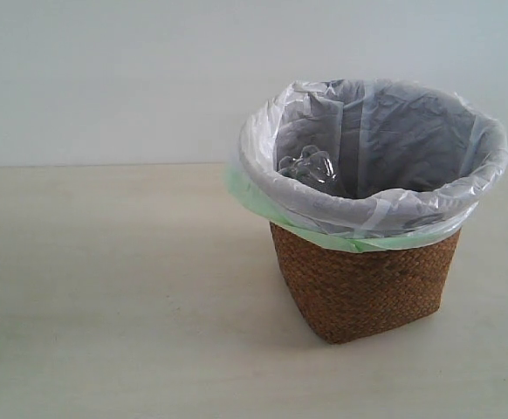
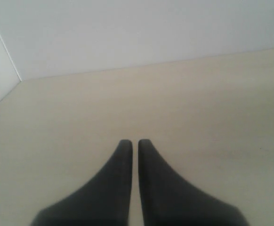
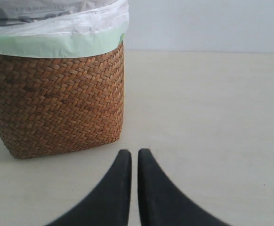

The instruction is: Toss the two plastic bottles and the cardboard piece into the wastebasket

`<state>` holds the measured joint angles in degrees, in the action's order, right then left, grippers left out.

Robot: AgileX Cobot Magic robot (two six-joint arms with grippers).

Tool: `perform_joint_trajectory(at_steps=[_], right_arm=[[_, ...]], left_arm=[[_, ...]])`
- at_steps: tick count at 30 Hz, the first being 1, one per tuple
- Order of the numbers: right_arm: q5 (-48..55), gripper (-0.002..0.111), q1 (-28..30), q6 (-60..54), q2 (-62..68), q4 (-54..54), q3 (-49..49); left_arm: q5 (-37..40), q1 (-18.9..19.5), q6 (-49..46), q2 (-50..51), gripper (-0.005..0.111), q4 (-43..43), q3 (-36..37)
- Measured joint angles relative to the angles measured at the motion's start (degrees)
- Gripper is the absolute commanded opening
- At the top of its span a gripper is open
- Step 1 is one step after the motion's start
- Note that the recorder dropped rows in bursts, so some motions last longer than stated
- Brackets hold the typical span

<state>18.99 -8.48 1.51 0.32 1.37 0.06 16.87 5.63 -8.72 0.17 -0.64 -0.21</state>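
Exterior view: the wastebasket stands right of centre on the pale worktop, its bag folded over the rim. Inside, at the liner's left, the lobed base of a clear plastic bottle shows.

Left wrist view: the left fingers are drawn nearly together with only a slit between them. They hold nothing, above bare worktop.

Right wrist view: the right fingers are likewise almost touching and hold nothing. The wastebasket stands near, just beyond their tips and to one side.

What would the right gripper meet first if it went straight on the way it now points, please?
Probably nothing soon: the right gripper faces only table. The basket stands just beside that line, so it might graze.
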Motion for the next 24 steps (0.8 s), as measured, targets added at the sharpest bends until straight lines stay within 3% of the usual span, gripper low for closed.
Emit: perform_joint_trajectory(at_steps=[8, 17, 24], right_arm=[[0.0, 0.002, 0.0, 0.0, 0.0, 0.0, 0.0], [0.0, 0.002, 0.0, 0.0, 0.0, 0.0, 0.0], [0.0, 0.002, 0.0, 0.0, 0.0, 0.0, 0.0]], left_arm=[[-0.16, 0.0, 0.0, 0.0, 0.004, 0.0, 0.0], [-17.48, 0.0, 0.0, 0.0, 0.004, 0.0, 0.0], [-18.94, 0.97, 1.12, 0.0, 0.004, -0.91, 0.0]])
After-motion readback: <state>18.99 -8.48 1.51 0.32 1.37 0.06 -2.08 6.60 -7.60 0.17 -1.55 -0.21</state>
